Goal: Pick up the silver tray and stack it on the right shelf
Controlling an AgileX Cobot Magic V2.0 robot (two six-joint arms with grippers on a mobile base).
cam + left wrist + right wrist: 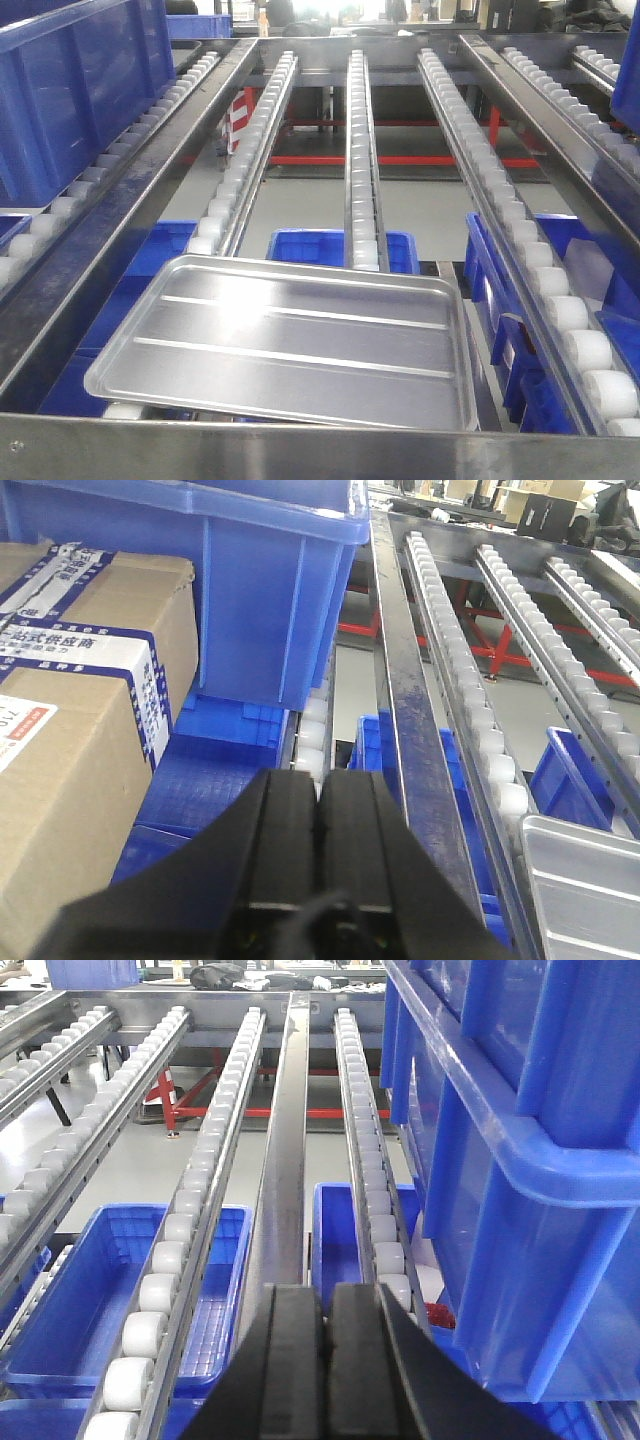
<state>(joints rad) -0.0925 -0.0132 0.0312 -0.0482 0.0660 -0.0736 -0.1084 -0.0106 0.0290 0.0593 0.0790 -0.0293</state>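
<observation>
The silver tray point(290, 335) lies flat on the white rollers at the near end of the middle lane point(320, 452), just behind the shelf's flat steel front bar. Its two long ribs face up. A corner of the silver tray point(590, 880) shows at the lower right of the left wrist view. My left gripper point(318, 780) is shut with nothing in it, to the left of the tray, over the steel divider rail. My right gripper point(327, 1290) is shut and empty over a steel rail; no tray shows in that view. Neither gripper appears in the front view.
A large blue crate point(70, 90) sits on the left lane and another blue crate point(500, 1160) stands close on the right. Cardboard boxes point(70, 730) are stacked at the far left. Blue bins point(300, 245) sit below the roller rails point(360, 150).
</observation>
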